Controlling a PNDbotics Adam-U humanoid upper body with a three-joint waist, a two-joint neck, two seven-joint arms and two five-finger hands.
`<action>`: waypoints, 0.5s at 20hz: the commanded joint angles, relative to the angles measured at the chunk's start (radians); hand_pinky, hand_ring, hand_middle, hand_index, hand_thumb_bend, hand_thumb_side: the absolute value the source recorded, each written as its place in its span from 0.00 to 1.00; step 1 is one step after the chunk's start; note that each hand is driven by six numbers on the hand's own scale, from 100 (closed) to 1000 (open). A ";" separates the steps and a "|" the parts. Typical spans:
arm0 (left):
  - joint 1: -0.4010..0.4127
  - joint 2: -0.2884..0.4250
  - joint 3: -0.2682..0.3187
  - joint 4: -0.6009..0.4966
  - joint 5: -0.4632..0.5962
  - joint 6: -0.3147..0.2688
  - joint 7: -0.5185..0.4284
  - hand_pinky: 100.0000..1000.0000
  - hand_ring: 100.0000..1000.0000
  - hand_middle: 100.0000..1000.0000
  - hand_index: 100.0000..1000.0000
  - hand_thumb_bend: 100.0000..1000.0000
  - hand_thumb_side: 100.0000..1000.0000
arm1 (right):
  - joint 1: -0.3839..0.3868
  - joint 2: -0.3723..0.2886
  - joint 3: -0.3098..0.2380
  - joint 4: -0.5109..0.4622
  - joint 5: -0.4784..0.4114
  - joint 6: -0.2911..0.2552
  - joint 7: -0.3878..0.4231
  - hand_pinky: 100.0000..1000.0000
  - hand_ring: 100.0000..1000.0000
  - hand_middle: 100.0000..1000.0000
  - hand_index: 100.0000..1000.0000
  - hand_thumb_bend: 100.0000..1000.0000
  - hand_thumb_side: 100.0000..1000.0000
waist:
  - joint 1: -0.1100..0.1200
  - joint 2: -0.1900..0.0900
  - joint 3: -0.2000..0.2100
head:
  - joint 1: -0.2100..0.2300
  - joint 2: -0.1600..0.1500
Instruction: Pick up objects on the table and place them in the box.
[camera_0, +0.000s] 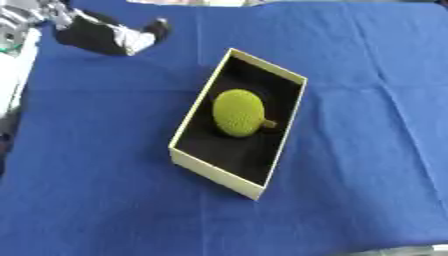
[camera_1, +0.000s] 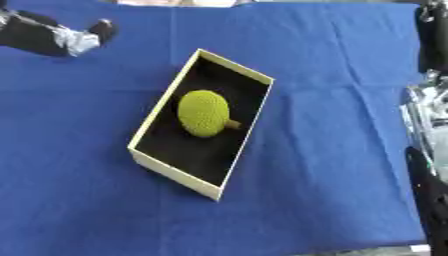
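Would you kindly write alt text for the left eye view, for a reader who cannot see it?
An open cream box with a dark inside sits askew on a blue cloth, and a bumpy yellow-green fruit with a short brown stem lies inside it. The robot's left hand is at the upper left, away from the box and holding nothing.

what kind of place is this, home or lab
Probably a lab or test bench, not a home: a table draped in a plain blue cloth, one cream box holding a yellow-green knitted object, and the robot's left hand at the far corner.
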 joint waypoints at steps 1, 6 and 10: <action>0.003 0.089 0.090 -0.090 0.054 0.049 0.053 0.79 0.61 0.76 0.68 0.26 0.00 | -0.006 -0.033 -0.009 -0.016 0.008 -0.010 0.000 0.75 0.69 0.58 0.77 0.00 0.45 | 0.000 -0.028 0.005 | -0.006 0.008; 0.070 0.206 0.218 -0.217 0.132 0.124 0.131 0.79 0.65 0.77 0.71 0.46 0.00 | -0.006 -0.042 -0.008 -0.016 0.011 -0.019 0.001 0.75 0.69 0.58 0.77 0.00 0.44 | -0.004 -0.028 0.013 | -0.005 0.003; 0.157 0.286 0.314 -0.307 0.191 0.171 0.191 0.80 0.66 0.78 0.71 0.41 0.00 | -0.010 -0.051 -0.007 -0.016 0.015 -0.028 -0.001 0.75 0.70 0.59 0.77 0.00 0.43 | -0.005 -0.023 0.019 | -0.006 -0.007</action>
